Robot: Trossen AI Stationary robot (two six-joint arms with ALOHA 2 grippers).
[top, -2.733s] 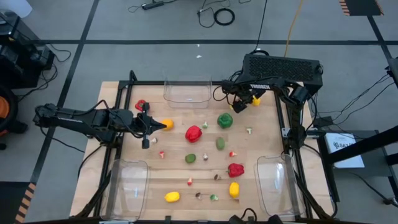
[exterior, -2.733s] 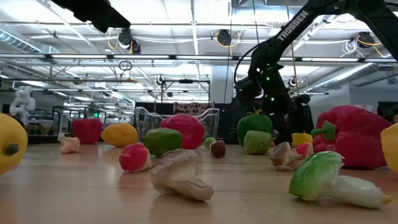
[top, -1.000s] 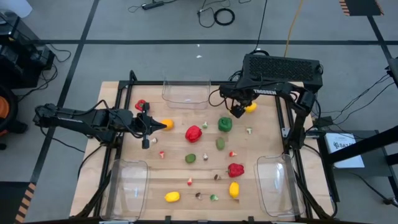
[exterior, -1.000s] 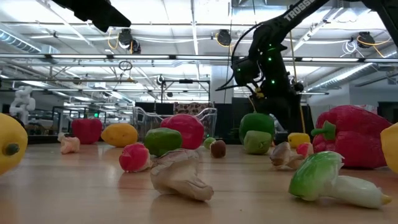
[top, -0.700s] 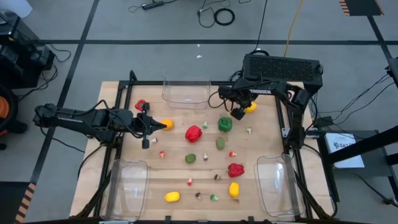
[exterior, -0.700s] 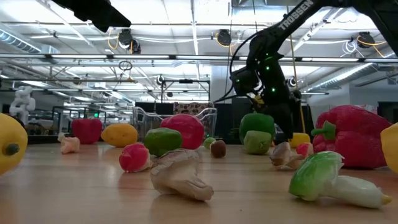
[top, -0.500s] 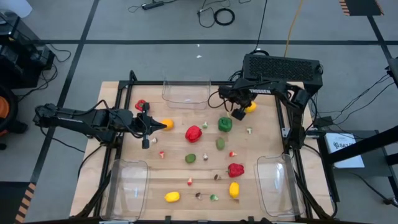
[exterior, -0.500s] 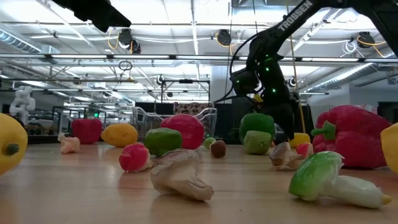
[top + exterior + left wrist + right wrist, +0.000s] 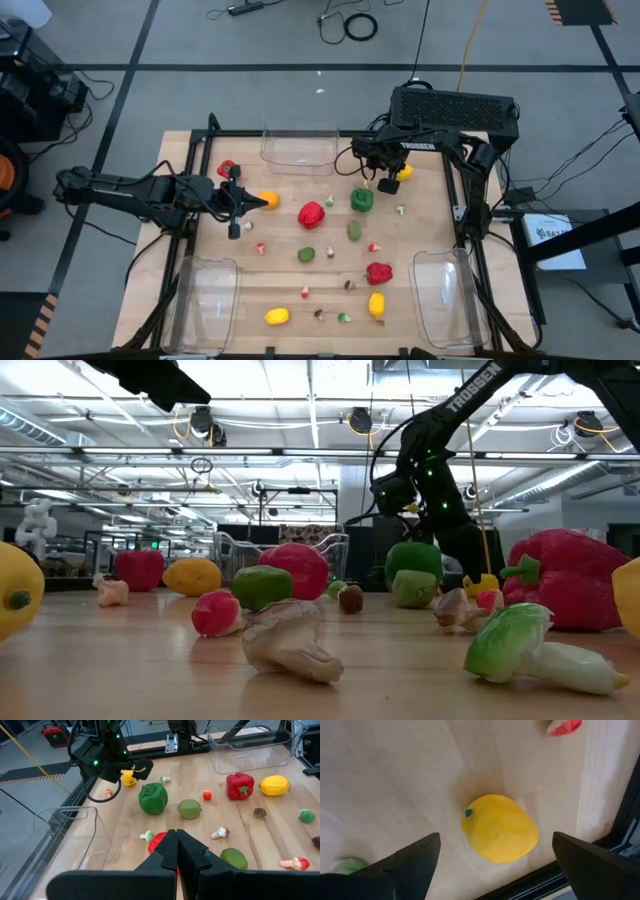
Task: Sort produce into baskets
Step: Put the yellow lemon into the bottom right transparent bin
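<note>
Centring matters: right gripper [image 9: 490, 850] hangs wide open, empty, over the lemon [image 9: 500, 828], so descend straight, straddle it evenly; left gripper [image 9: 177, 851] waits closed, empty.

The right claw [image 9: 386, 180] hangs over a lemon [image 9: 390, 185] at the desk's [image 9: 285, 280] far right, just beside a pepper [image 9: 362, 198]. One bin [image 9: 300, 148] sits at the far edge, two others [image 9: 205, 290] [image 9: 445, 295] at the near corners. The left claw [image 9: 234, 200] waits beside an orange [image 9: 268, 200].

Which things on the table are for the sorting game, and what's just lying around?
For sorting: yellow lemon under the open right gripper, green pepper, red pepper, lime, clear baskets.

Just lying about: cable coil on floor, black box behind the table.
</note>
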